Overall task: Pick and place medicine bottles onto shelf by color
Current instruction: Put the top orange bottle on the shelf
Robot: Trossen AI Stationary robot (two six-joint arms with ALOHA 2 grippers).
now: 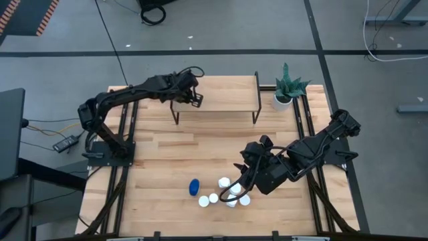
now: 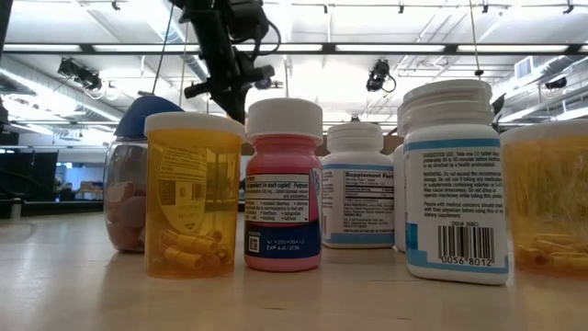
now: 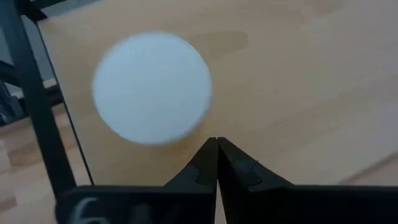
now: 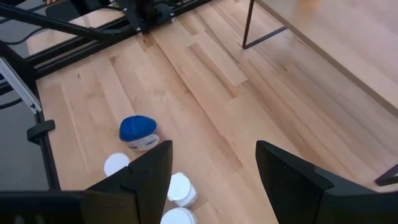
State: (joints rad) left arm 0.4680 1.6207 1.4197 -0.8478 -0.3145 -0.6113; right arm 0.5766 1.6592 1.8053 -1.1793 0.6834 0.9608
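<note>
2 black jointed arms [image 1: 134,90] w/ black cabling.

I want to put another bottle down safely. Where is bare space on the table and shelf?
The tabletop is bare between the shelf and the bottle cluster. The shelf is free right of the left gripper. It is crowded at the near edge, where the open right gripper hovers.

Bright, even light falls from ceiling strip lamps [image 2: 303,46], which glare white in the low view. Shadows on the worktop [image 1: 160,167] are soft. The white cap [image 3: 152,87] under the left wrist camera is blurred.
</note>
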